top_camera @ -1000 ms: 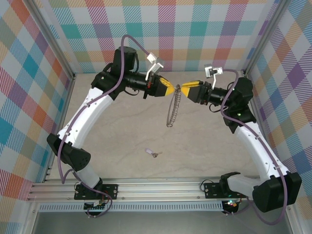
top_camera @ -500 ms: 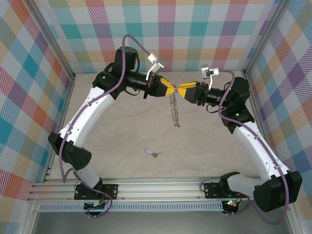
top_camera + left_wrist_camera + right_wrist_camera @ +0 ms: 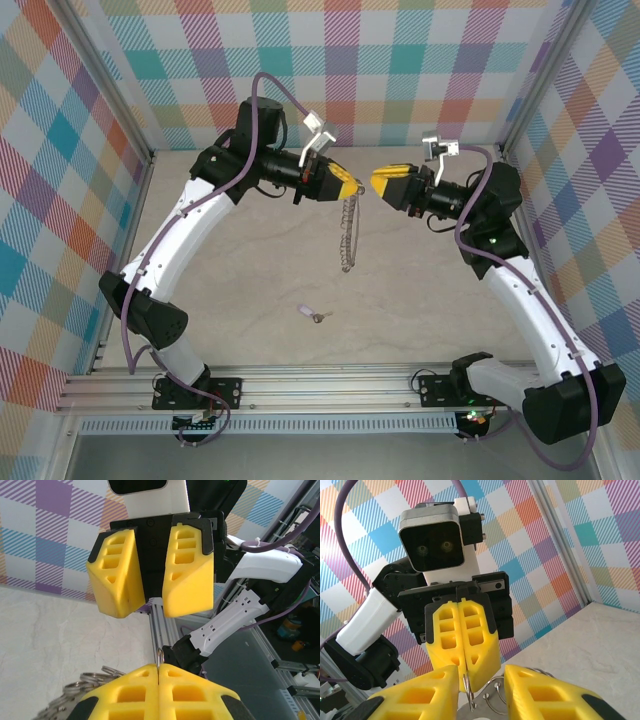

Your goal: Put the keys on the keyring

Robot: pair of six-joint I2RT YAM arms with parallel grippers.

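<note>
Left gripper is clamped on the thin, scalloped grey metal keyring, which hangs over the marbled tabletop. Right gripper is narrowly parted and empty, just beside it. The keys, a pale tab with a brownish metal bit, lie near the front edge.

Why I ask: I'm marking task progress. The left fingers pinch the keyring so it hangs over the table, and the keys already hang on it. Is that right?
Not quite. The keys are not on the keyring. They lie on the table, apart from it and nearer the arm bases, as the top external view shows. The rest holds: the left fingers pinch the keyring so it hangs over the table.
</note>
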